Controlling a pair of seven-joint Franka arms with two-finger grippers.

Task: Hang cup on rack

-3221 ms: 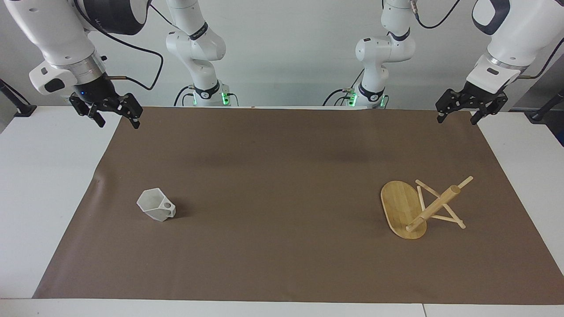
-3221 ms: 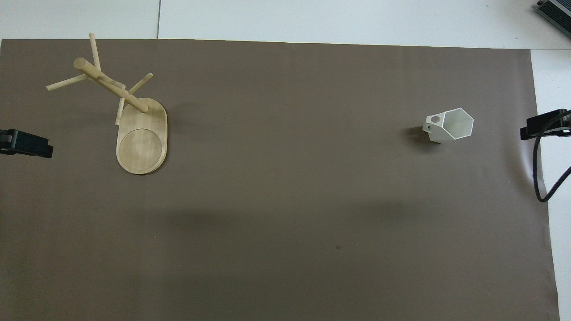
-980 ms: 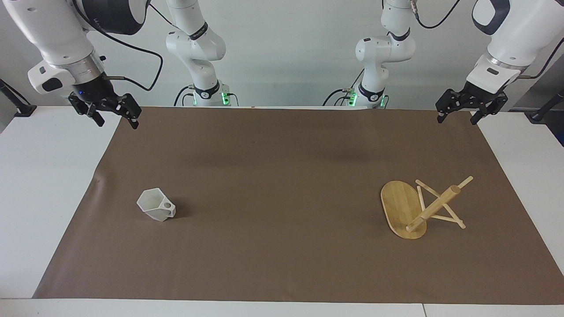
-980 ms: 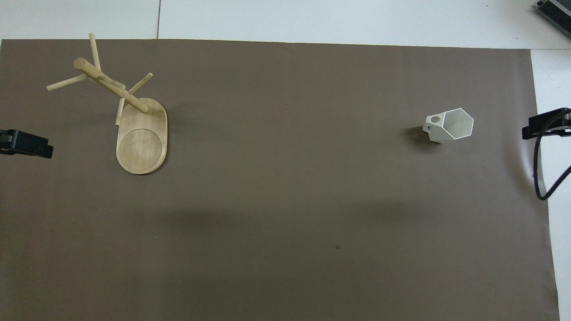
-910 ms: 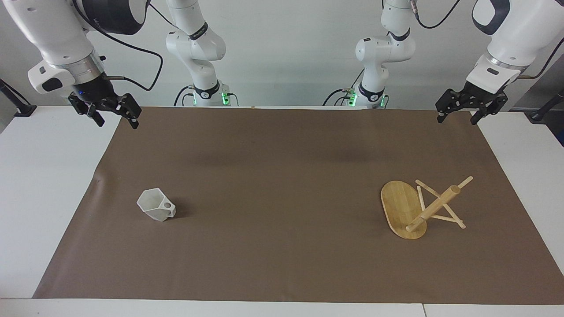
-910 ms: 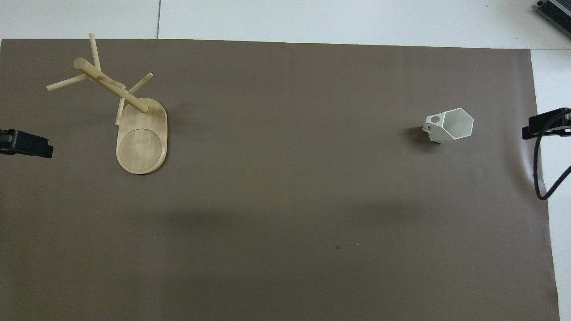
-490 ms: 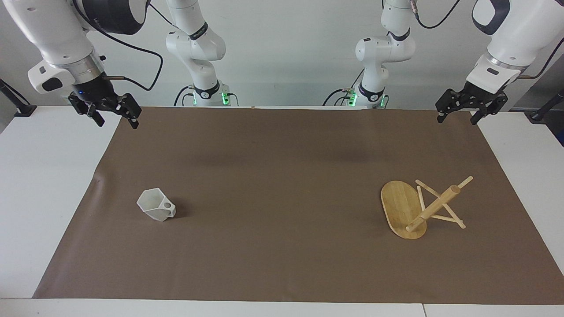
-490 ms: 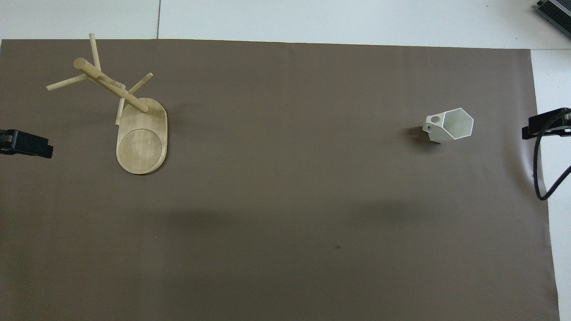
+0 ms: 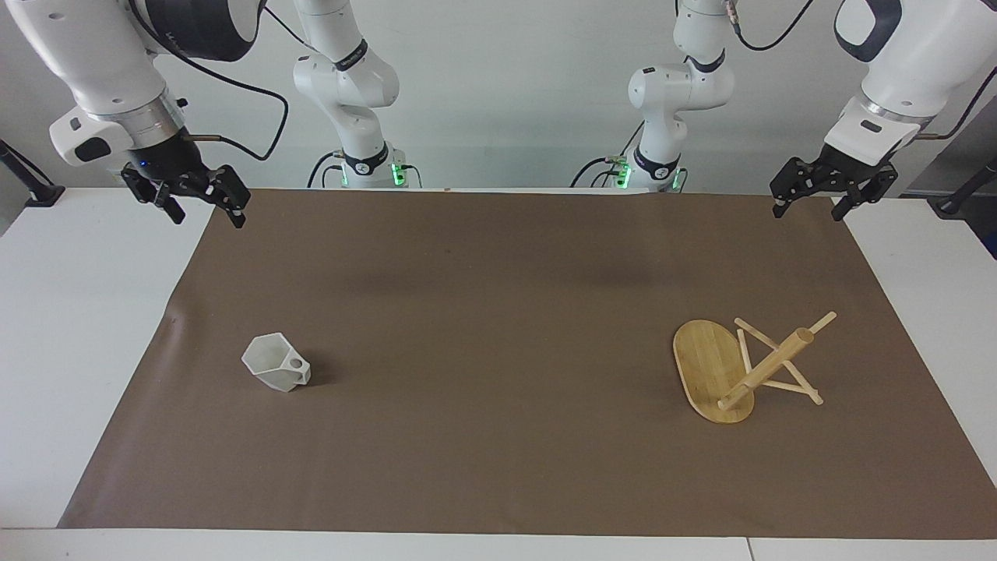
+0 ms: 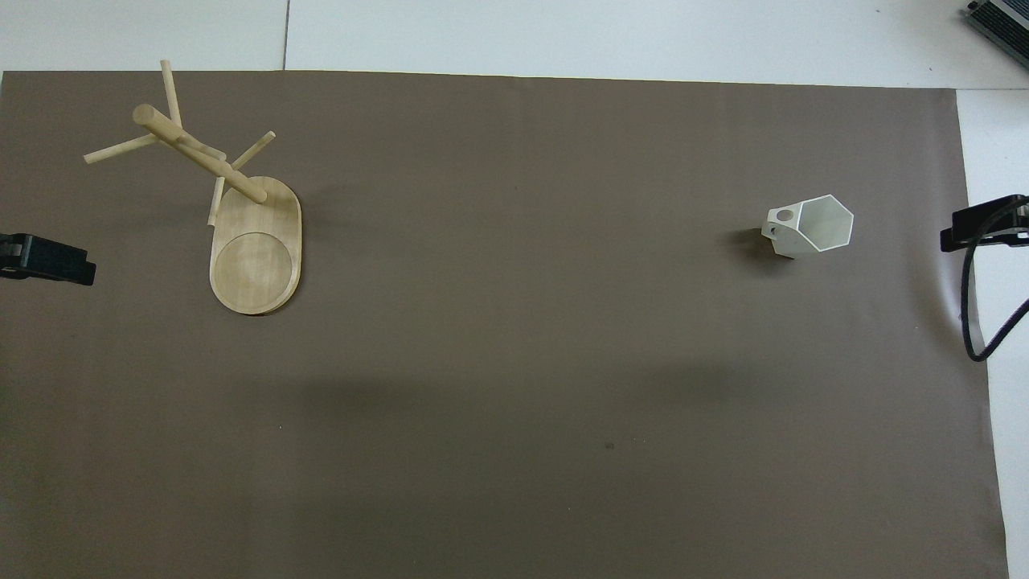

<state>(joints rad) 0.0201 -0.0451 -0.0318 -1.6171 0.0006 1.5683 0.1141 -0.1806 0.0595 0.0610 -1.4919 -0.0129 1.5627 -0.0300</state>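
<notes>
Hands first: the right hand (image 9: pixel 187 204) hangs in the air over the side edge of the brown mat (image 9: pixel 498 257) at the right arm's end of the counter (image 9: pixel 78 312), about level with the cup, with its fingers spread apart and nothing between them. The left hand (image 9: pixel 829 191) hangs over the mat's side at the left arm's end, fingers likewise apart and empty; that arm waits.

Nothing has been grasped, so the task looks to be at its very start, with the pick-up yet to come. The cup (image 9: pixel 276 362) stands upright on the mat toward the right arm's end, well apart from both hands, its pierced tab handle turned toward the middle of the counter. The right hand is the closer one; its next move likely calls for coming down over the cup and taking it so the holed tab stays free.

The rack (image 9: pixel 740 370) stands on its oval base toward the left arm's end, well apart from the cup, its pegs bare. A peg must pass through the small hole, which will want careful lining up.

The cup's hexagonal mouth shows an empty inside.
</notes>
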